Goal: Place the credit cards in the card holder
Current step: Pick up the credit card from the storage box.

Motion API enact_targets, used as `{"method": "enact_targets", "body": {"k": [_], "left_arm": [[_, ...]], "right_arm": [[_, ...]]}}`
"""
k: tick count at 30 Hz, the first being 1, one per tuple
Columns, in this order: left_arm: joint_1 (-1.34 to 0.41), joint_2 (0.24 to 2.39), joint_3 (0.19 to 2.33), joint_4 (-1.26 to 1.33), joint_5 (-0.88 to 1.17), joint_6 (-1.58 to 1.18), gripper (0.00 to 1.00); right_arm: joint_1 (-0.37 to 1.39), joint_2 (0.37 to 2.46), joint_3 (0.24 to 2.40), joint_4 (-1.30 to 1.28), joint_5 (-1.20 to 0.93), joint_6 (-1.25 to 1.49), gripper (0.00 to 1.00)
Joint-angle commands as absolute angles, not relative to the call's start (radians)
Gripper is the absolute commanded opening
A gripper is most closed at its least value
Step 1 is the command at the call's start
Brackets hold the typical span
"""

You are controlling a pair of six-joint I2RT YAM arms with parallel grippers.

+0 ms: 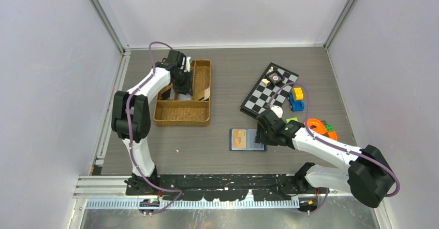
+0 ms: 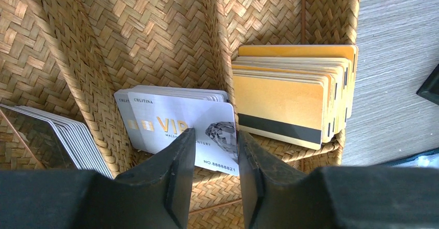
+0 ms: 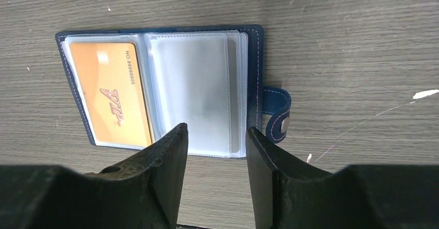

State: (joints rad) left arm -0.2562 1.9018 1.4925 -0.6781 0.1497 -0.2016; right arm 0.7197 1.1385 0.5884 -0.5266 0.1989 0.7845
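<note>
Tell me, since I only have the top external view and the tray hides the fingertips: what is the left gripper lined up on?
Observer: The left gripper is open, aimed at the white VIP cards in the middle compartment of the wicker tray.
Operator: Other cards nearby?
Observer: An orange stack in one neighbouring compartment, a third stack in the other.
Operator: Room left in the holder?
Observer: Yes: in the open card holder, the clear sleeve beside the orange card is empty.

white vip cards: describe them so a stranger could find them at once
Find the brown woven wicker tray at far left in the top view. One slot holds a stack of white cards printed VIP with a diamond, flanked by gold-orange black-striped cards and a grey stack.
</note>
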Motion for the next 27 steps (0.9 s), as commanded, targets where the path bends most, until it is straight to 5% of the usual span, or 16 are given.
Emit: {"method": "enact_targets", "body": {"k": [1, 17, 27], "left_arm": [[-0.26, 1.857, 1.492, -0.67, 0.172, -0.201, 0.33], [-0.259, 1.796, 1.498, -0.715, 0.109, -0.186, 0.18], [-0.259, 1.715, 1.486, -0.761, -0.035, -0.168, 0.0]], "right_arm": [[0.716, 1.127, 0.578, -0.5, 0.206, 0.787, 0.5], [0.713, 1.129, 0.576, -0.5, 0.203, 0.789, 0.5], [0.711, 1.092, 0.601, -0.534, 0.221, 0.788, 0.55]]}}
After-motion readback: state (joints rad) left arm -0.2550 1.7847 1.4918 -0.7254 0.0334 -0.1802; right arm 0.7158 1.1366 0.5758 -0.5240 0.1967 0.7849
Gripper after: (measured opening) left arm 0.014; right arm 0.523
